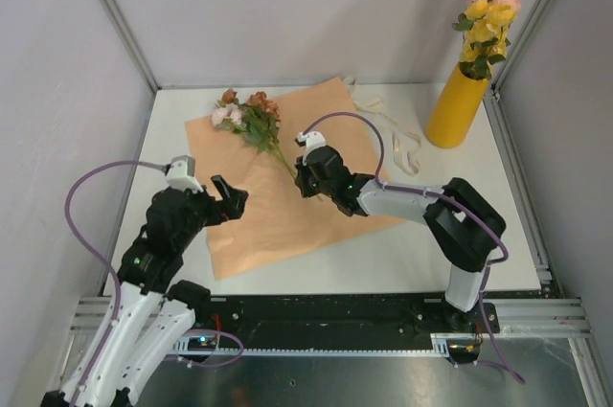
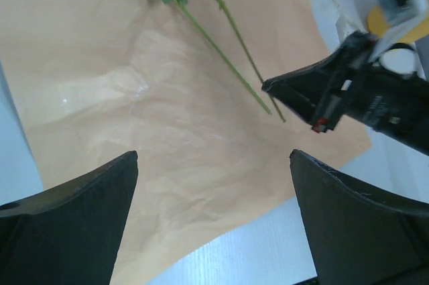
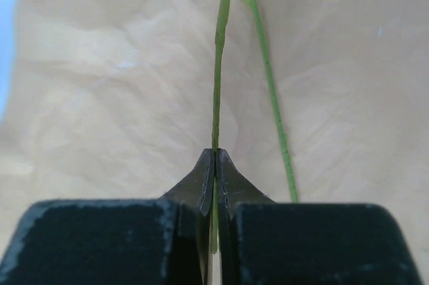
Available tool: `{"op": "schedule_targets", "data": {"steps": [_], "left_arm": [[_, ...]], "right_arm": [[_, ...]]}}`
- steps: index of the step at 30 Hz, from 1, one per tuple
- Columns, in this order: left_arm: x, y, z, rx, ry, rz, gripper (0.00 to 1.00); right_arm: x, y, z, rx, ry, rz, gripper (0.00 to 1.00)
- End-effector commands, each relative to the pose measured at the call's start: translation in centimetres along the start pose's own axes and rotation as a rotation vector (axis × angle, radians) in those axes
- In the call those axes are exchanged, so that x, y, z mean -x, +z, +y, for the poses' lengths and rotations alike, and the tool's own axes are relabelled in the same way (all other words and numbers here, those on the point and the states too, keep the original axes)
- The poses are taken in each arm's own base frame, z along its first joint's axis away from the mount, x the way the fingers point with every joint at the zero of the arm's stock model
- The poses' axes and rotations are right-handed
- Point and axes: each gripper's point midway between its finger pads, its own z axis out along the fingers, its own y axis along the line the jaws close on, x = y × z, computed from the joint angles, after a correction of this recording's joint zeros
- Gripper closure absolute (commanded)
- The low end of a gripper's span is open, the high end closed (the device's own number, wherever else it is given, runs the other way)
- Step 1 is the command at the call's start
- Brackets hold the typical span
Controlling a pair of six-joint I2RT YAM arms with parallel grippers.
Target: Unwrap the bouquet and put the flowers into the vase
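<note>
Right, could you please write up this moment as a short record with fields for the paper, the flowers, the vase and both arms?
wrapping: peach-orange paper sheet, spread flat on the white table
loose flowers: pink and rust-brown blooms on green stems, lying on the sheet
vase: mustard-yellow cylinder vase, upright, back right, holding pink and yellow flowers
ribbon: cream ribbon, loose on the table beside the vase
right fingers: shut on one thin green stem
left fingers: open, above the sheet, holding nothing

Two claws (image 1: 233,198) (image 1: 299,174), one vase (image 1: 456,105), one paper (image 1: 268,225), two stems (image 3: 218,64).
</note>
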Motion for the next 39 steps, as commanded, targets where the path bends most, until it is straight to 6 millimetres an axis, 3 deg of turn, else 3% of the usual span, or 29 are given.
{"op": "schedule_targets", "data": {"steps": [1, 8, 14, 18, 23, 27, 29, 34, 38, 39], "left_arm": [[1.4, 1.4, -2.1, -0.040, -0.147, 0.011, 0.01], [2.0, 6.8, -3.2, -0.049, -0.289, 0.003, 0.06], [1.1, 11.6, -5.4, -0.166, -0.360, 0.026, 0.18], [-0.2, 13.7, -5.2, -0.158, -0.369, 0.063, 0.23], [-0.8, 14.9, -5.7, -0.189, -0.378, 0.079, 0.35], [-0.5, 15.0, -6.3, -0.221, -0.373, 0.074, 0.56], [-0.4, 15.0, -6.4, -0.225, -0.369, 0.073, 0.61], [-0.9, 15.1, -6.1, -0.214, -0.369, 0.075, 0.62], [-1.4, 15.2, -5.8, -0.204, -0.381, 0.087, 0.55], [-1.5, 15.2, -5.8, -0.204, -0.382, 0.088, 0.58]], "right_arm": [[4.5, -2.9, 2.5, 0.114, 0.090, -0.156, 1.00], [4.4, -4.6, 5.3, 0.210, 0.180, -0.175, 1.00], [4.5, -6.0, 6.6, 0.244, 0.211, -0.205, 1.00], [4.4, -7.0, 7.2, 0.257, 0.219, -0.232, 1.00], [4.3, -7.4, 7.5, 0.254, 0.215, -0.249, 1.00], [4.6, -7.6, 7.8, 0.262, 0.220, -0.260, 1.00], [4.6, -7.7, 8.0, 0.271, 0.221, -0.263, 1.00], [4.5, -7.9, 8.7, 0.281, 0.215, -0.265, 1.00], [4.3, -8.1, 9.3, 0.285, 0.205, -0.266, 1.00], [4.3, -8.1, 9.3, 0.286, 0.203, -0.266, 1.00]]}}
